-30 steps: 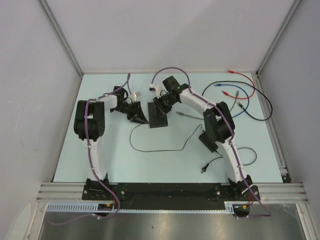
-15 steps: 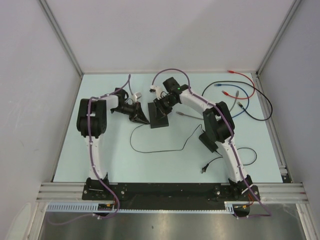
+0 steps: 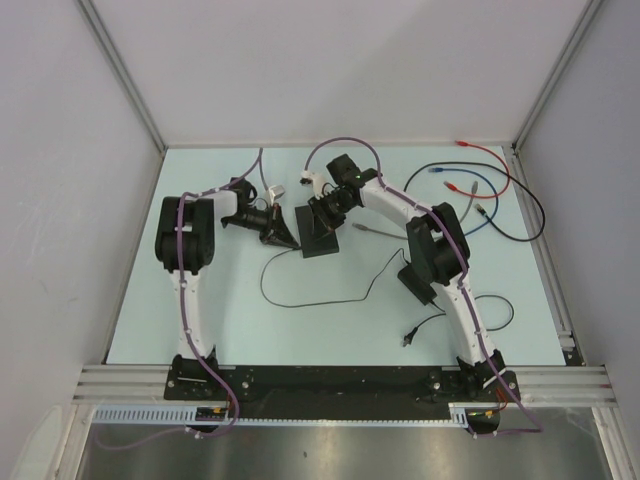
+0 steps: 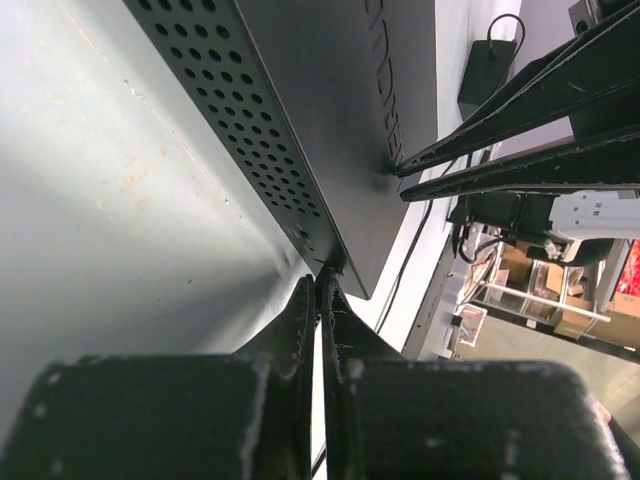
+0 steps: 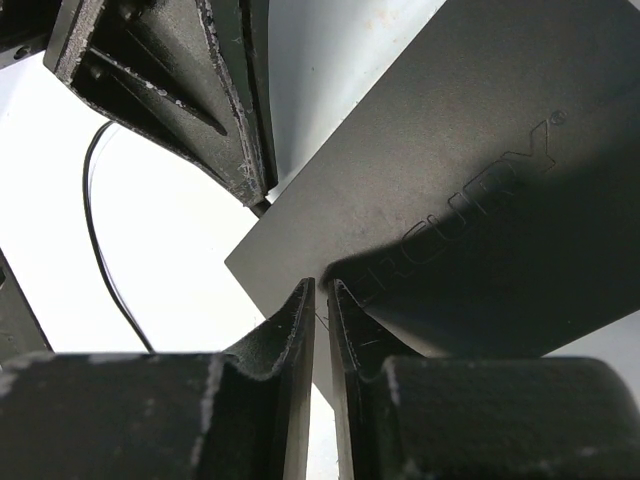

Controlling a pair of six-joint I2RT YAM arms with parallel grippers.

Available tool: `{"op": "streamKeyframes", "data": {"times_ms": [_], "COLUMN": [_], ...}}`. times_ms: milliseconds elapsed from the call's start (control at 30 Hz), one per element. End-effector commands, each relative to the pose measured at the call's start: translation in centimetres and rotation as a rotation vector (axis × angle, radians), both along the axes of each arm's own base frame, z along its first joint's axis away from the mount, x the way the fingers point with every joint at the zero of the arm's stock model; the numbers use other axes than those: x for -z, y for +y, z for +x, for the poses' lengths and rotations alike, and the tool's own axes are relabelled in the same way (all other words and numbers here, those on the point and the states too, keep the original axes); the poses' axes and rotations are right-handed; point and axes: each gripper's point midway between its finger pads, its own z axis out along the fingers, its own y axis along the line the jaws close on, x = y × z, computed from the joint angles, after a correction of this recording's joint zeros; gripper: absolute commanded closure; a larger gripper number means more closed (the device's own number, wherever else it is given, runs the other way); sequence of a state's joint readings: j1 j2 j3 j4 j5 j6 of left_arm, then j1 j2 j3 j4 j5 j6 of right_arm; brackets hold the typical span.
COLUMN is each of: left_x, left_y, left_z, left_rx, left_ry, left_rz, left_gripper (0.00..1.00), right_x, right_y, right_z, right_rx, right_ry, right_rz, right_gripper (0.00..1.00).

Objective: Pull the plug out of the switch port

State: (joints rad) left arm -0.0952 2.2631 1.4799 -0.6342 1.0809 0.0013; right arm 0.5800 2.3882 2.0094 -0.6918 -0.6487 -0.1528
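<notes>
One perforated switch (image 4: 345,110) side, left-wrist view only

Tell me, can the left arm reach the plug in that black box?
Probably yes: the left gripper sits right at the plug corner of the switch, nothing between; the right gripper rests on its top, clear of it.

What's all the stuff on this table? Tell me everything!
switch: one, black, centre, lying flat
adapter brick: one, black, right of the switch
thin lead: one, black, looping in front of the switch
loose cables: red, blue, black, grey, one each, far right
short cable: one, black, near right arm's base
left gripper: one, black, shut, at the switch's corner
right gripper: one, black, shut, on the switch's top
</notes>
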Motion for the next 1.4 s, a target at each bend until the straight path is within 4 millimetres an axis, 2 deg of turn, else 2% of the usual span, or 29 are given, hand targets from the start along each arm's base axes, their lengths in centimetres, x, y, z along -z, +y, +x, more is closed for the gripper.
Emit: {"op": "streamKeyframes", "data": {"times_ms": [0, 67, 200, 267, 300, 400, 500, 533, 600, 633, 700, 733, 833, 867, 933, 1167, 1367], "left_x": [1.4, 1.3, 0.3, 0.5, -0.4, -1.2, -1.5, -2.3, -2.2, -2.3, -2.5, -2.2, -2.3, -2.7, -2.0, -1.3, -1.0], "left_y": [0.0, 0.1, 0.7, 1.3, 1.5, 2.5, 3.5, 3.8, 4.4, 4.6, 4.0, 3.7, 2.3, 2.0, 1.7, 1.7, 1.2], "left_z": [-1.7, -1.3, 0.4, 0.5, 1.2, 2.1, 2.6, 2.6, 2.9, 2.2, 2.5, 1.8, 0.9, 1.2, 0.7, 0.1, -0.6], "left_rx": [0.045, 0.041, 0.036, 0.036, 0.032, 0.038, 0.073, 0.091, 0.182, 0.218, 0.31, 0.334, 0.367, 0.363, 0.388, 0.393, 0.442], "left_ry": [0.016, 0.006, -0.115, -0.176, -0.242, -0.35, -0.451, -0.505, -0.663, -0.72, -0.893, -0.927, -0.96, -0.996, -0.996, -0.99, -1.004], "left_rz": [0.017, 0.021, 0.075, 0.13, 0.147, 0.227, 0.298, 0.322, 0.415, 0.447, 0.495, 0.514, 0.475, 0.478, 0.496, 0.509, 0.514], "left_gripper": [1.0, 1.0, 0.68, 0.6, 0.57, 0.49, 0.48, 0.47, 0.48, 0.48, 0.49, 0.49, 0.5, 0.5, 0.5, 0.5, 0.55], "right_x": [3.4, 3.4, 3.5, 3.5, 3.4, 3.4, 3.3, 3.4, 3.3, 3.3, 3.5, 3.4, 3.6, 3.6, 3.7, 3.9, 4.1], "right_y": [-0.5, -0.6, -0.8, -0.9, -0.9, -1.0, -1.0, -1.0, -1.0, -1.0, -1.0, -1.0, -1.1, -1.1, -1.2, -1.6, -1.4], "right_z": [-1.2, -1.2, -1.3, -1.4, -1.4, -1.4, -1.4, -1.5, -1.4, -1.4, -1.4, -1.4, -1.5, -1.5, -1.6, -1.7, -1.6], "right_rx": [-0.021, -0.022, -0.023, -0.024, -0.025, -0.025, -0.024, -0.025, -0.022, -0.022, -0.02, -0.018, -0.019, -0.02, -0.02, -0.017, -0.016], "right_ry": [0.036, 0.036, 0.032, 0.033, 0.032, 0.029, 0.026, 0.028, 0.028, 0.028, 0.033, 0.036, 0.039, 0.038, 0.038, 0.042, 0.041], "right_rz": [-0.068, -0.069, -0.079, -0.082, -0.082, -0.086, -0.085, -0.088, -0.087, -0.087, -0.089, -0.086, -0.09, -0.09, -0.096, -0.103, -0.103], "right_gripper": [0.85, 0.85, 0.85, 0.85, 0.85, 0.85, 0.85, 0.85, 0.85, 0.85, 0.84, 0.85, 0.85, 0.85, 0.85, 0.85, 0.84]}}
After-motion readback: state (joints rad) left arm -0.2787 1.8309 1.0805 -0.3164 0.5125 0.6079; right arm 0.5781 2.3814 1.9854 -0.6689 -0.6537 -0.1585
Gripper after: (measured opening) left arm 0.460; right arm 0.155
